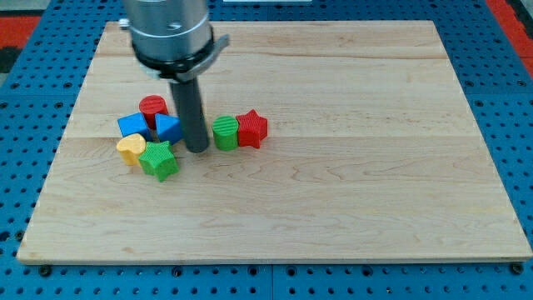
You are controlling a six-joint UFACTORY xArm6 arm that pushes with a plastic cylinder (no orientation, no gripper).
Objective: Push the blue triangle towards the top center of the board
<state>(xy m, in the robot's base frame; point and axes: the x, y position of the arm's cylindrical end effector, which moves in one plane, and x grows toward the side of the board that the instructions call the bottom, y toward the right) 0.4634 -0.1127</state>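
Note:
The blue triangle (168, 127) lies on the wooden board (333, 167) at the view's left, in a cluster of blocks. My tip (196, 149) rests on the board just right of the blue triangle, touching or nearly touching it. The tip stands between the blue triangle and a green cylinder (225, 132). The arm's grey body hangs above from the view's top left.
A red cylinder (152, 106) sits above the triangle, a blue cube (132, 126) to its left. A yellow heart (130, 148) and a green star (158, 159) lie below. A red star (252, 128) touches the green cylinder's right side.

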